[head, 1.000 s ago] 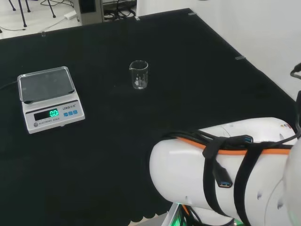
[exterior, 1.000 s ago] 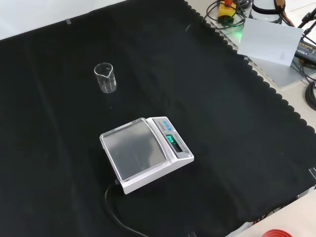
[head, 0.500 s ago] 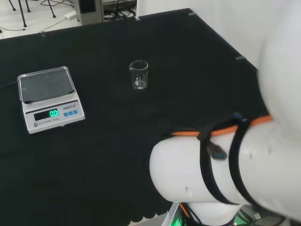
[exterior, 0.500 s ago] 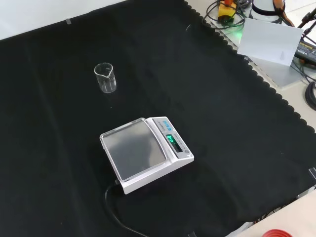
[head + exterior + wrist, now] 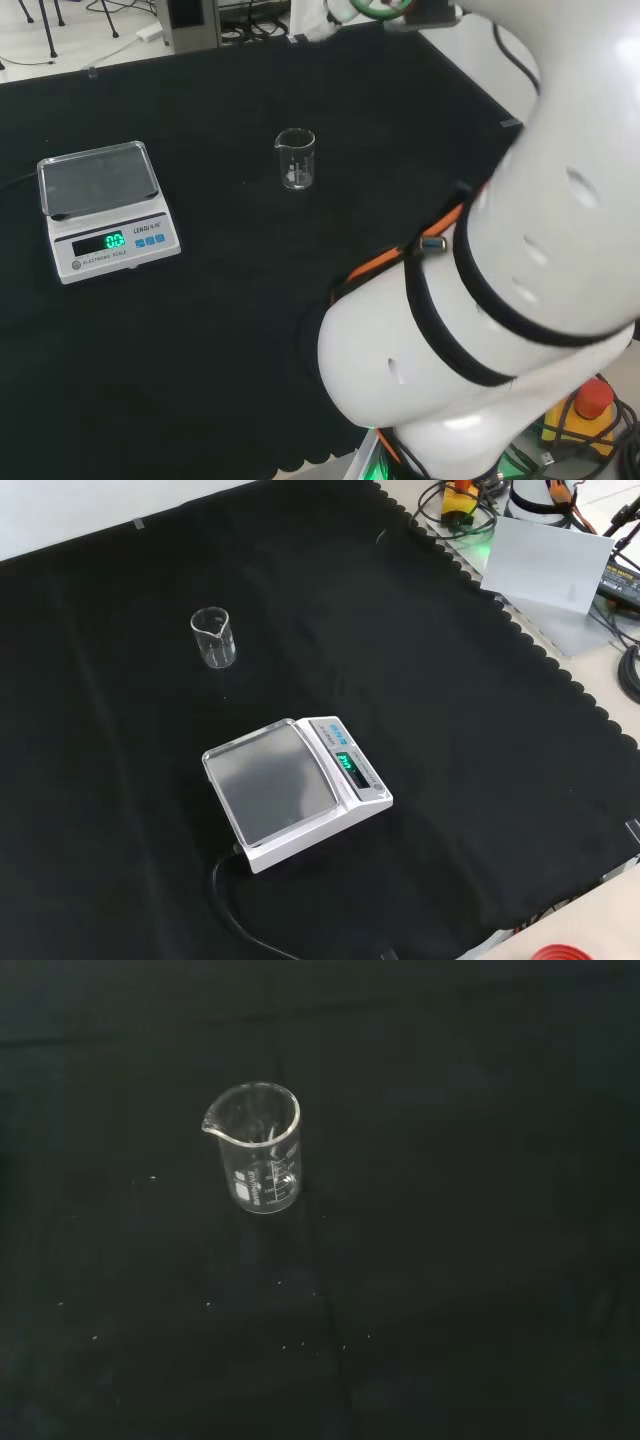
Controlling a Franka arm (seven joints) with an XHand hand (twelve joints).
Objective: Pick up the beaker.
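We see one beaker (image 5: 296,160) standing upright on the black cloth (image 5: 250,300), its long axis vertical and its open mouth upward. In the wrist view the beaker (image 5: 258,1148) has its pouring spout at the rim on the side away from the printed scale marks; in the front view the beaker (image 5: 213,637) has its spout toward the camera. It looks empty as far as we can judge through the clear glass.

We count one scale (image 5: 103,209) as well, white with a grey weighing pan and a lit green display. In the head view it sits well to the left of the beaker and a little nearer the camera; in the front view the scale (image 5: 296,790) lies below and to the right of the beaker, well apart from it, with a black cable (image 5: 240,920) running from its near corner across the cloth.

The arm's white links (image 5: 500,300) rise at the right of the head view, wrapped by black and orange cables. We cannot tell whether the fingers are open or closed, so we cannot place the beaker relative to them. The beaker rests alone on bare cloth with nothing touching it, and only a few pale specks (image 5: 210,1305) lie on the cloth near it.

Beyond the cloth's scalloped edge in the front view we see a grey plate (image 5: 545,575) and loose cables.
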